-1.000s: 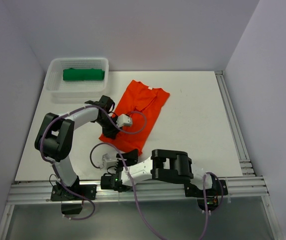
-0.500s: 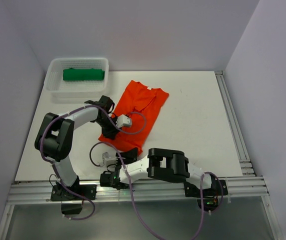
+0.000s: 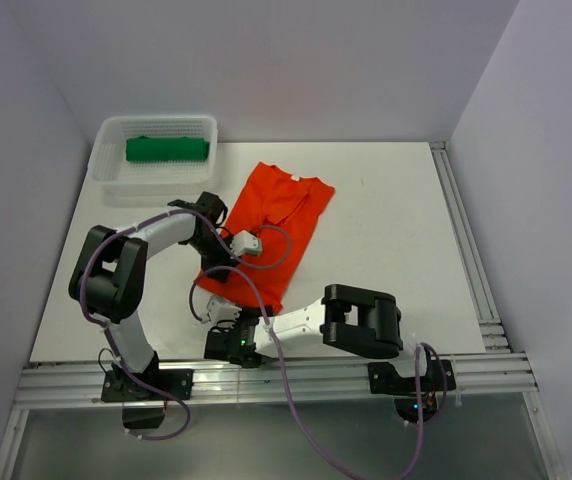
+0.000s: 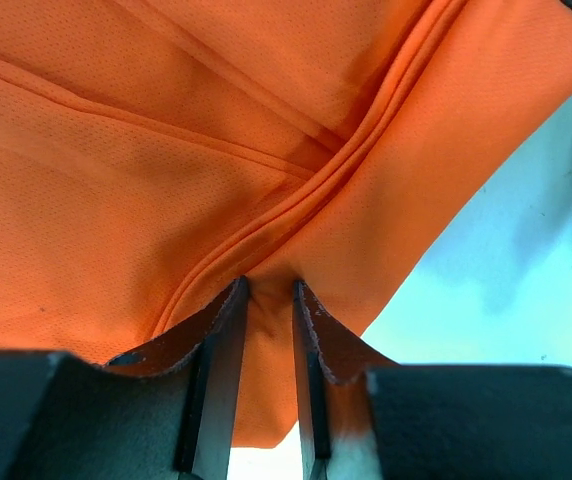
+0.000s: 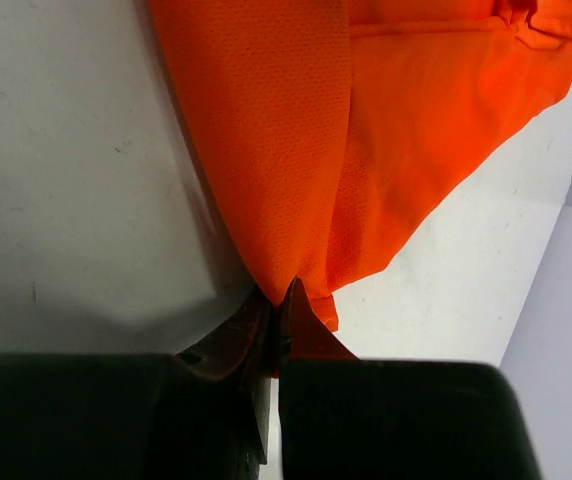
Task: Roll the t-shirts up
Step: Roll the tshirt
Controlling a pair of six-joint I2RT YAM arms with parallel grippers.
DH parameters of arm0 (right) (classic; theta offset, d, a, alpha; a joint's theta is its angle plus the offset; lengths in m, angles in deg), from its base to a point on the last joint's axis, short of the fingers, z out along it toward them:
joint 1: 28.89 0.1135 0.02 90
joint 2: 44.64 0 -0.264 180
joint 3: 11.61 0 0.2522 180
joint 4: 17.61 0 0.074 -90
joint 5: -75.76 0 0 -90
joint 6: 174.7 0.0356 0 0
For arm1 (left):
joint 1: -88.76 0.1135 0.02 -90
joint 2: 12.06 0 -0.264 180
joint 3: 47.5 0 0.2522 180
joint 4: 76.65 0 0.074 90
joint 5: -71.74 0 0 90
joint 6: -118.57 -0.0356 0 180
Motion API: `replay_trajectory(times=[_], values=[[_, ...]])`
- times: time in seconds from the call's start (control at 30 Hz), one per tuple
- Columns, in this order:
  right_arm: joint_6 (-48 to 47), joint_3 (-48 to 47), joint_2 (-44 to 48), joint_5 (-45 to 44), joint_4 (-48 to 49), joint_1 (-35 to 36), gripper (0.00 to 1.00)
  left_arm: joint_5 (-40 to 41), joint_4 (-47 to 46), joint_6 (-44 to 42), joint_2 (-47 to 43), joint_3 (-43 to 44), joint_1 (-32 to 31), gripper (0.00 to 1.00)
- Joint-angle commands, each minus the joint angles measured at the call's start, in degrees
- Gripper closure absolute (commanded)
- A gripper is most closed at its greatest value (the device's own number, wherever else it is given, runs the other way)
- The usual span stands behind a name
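The left jaws are part open over the orange t-shirt; the right jaws clamp, seemingly, its near corner; the rest lies on the tabletop.

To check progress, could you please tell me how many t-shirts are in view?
2. The orange t-shirt lies spread on the table; the green t-shirt sits in the basket. No others show, though the arms could hide something.

No readable text, label or number anywhere in view
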Motion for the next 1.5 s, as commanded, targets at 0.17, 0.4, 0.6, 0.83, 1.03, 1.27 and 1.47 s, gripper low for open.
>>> replay_trajectory(times=[0.17, 0.4, 0.6, 0.83, 1.03, 1.27, 1.47], values=[[3.60, -0.25, -1.98, 10.21, 2.63, -0.05, 1.00, -3.73, 1.87, 1.95, -2.48, 3.98, 0.92, 0.67], [5.00, -0.34, -2.07, 10.39, 1.93, 0.21, 1.00, -7.52, -1.20, 11.33, -4.67, 10.39, 2.59, 0.61], [4.74, 0.54, -1.02, 13.64, 2.89, 0.47, 1.00, -9.53, -2.09, 18.81, -6.25, 16.55, 5.75, 0.60], [4.04, 4.23, 3.73, 21.36, 7.28, 0.12, 1.00, -17.09, -5.17, 17.96, -14.16, 14.37, 18.30, 0.61], [3.07, 8.18, 7.68, 32.08, 12.20, -3.29, 1.00, -20.78, -0.43, 4.17, -19.26, 7.17, 25.52, 0.74], [1.84, 9.86, 9.27, 50.01, 13.26, -10.06, 1.00, -24.48, 11.00, -23.51, -29.36, -4.88, 27.20, 0.68], [0.43, 10.47, 10.41, 67.50, 13.96, -17.71, 1.00, -23.25, 10.56, -34.42, -39.12, -13.24, 26.94, 0.61]])
